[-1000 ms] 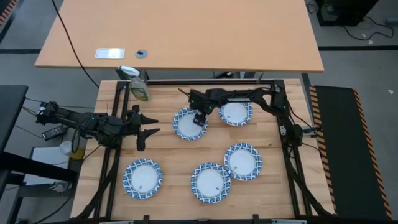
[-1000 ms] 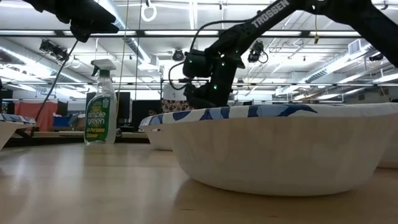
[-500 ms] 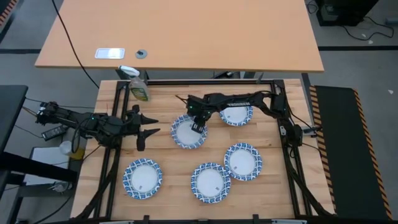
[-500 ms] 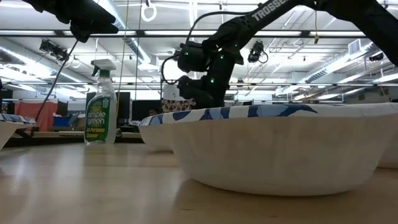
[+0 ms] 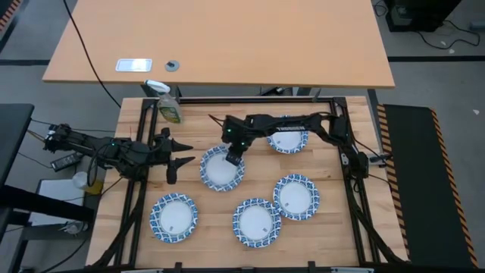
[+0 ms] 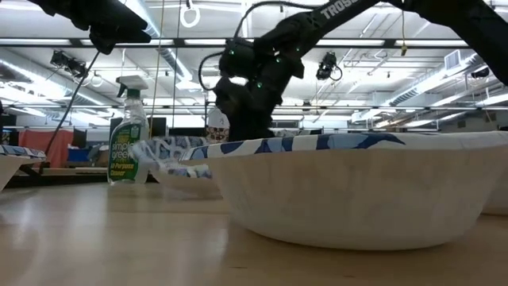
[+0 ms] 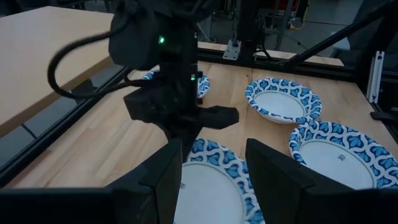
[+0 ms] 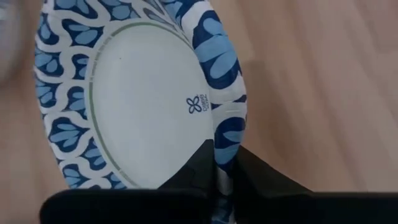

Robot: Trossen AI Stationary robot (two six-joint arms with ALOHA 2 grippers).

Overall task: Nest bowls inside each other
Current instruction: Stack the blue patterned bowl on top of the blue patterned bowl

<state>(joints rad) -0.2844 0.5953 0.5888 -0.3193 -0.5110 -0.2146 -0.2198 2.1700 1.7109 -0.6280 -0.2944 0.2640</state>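
Several blue-and-white patterned bowls sit on the wooden table. My right gripper [image 5: 233, 158] is shut on the rim of one bowl [image 5: 220, 170] at the table's middle. Other bowls rest on their bases: one [image 5: 288, 140] partly under the right arm, one [image 5: 295, 196] at the right, one [image 5: 256, 221] at the near middle and one [image 5: 173, 217] at the near left. My left gripper [image 5: 188, 152] hangs open above the table, left of the held bowl, touching nothing. My right gripper pinches the bowl's rim [image 8: 222, 152] on its far-right side, one finger [image 8: 198, 163] inside the bowl and one outside. The fingers slant down from the table's far right. In the low view the bowl [image 6: 176, 159] looks tilted; whether it is clear of the table I cannot tell.
A spray bottle [image 5: 170, 108] with a yellow-green label stands at the table's far left corner. A black frame [image 5: 348, 182] borders the table's edges. Bare wood lies between the held bowl and the near bowls.
My right gripper has moved toward the table's left and near edges and tipped less steeply. The bowl has gone with it, from beside the far-right bowl to the table's middle, and now looks tilted in the low view.
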